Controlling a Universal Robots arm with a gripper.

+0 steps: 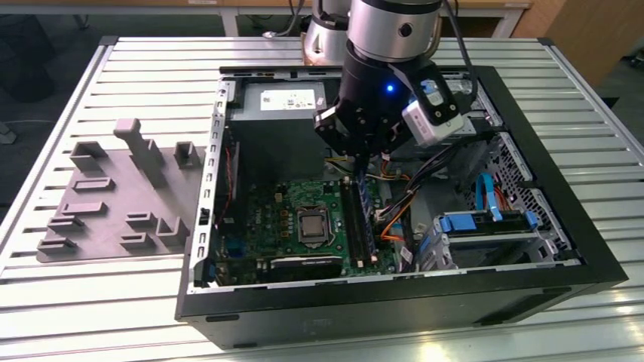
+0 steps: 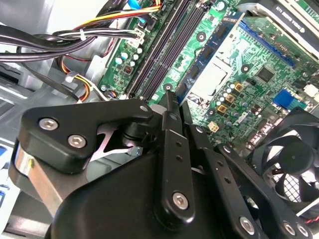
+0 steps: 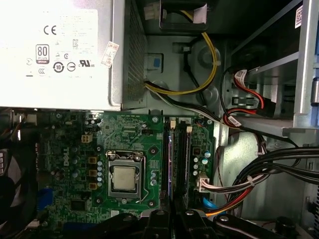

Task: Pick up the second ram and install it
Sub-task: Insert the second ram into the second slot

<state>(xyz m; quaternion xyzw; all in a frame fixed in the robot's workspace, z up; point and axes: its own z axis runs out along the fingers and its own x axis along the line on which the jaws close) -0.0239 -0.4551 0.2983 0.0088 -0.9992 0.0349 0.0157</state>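
Note:
My gripper (image 1: 357, 160) hangs inside the open computer case, above the memory slots, and its fingers look nearly shut with a ram stick between them. The one blue-green ram stick (image 2: 212, 47) in view is held in the gripper above the board, and I take it for the second ram. From above it shows as a thin bluish edge, the ram (image 3: 169, 164), and in the exterior view as a blue line, the ram (image 1: 364, 215). The gripper (image 2: 173, 97) tips grip the stick's near end. The gripper (image 3: 172, 215) links hide that end of the slots.
The green motherboard (image 1: 282, 219) lies on the case floor. A silver power supply (image 3: 55, 50) sits beyond it. Cable bundles (image 1: 397, 219) and a blue drive cage (image 1: 483, 222) crowd the exterior view's right. A fan (image 2: 291, 159) borders the board. A grey tray (image 1: 101, 219) stands outside the case.

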